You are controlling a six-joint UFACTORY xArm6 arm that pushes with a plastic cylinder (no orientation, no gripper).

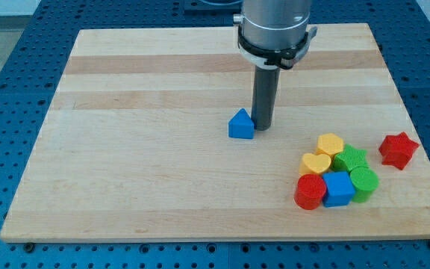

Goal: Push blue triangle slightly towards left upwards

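The blue triangle lies near the middle of the wooden board. My tip stands right beside it, on its right side, touching or nearly touching it. The dark rod rises from there to the grey arm end at the view's top.
A cluster of blocks sits at the lower right: a yellow block, a yellow heart, two green blocks, a red cylinder and a blue cube. A red star lies apart, near the right edge.
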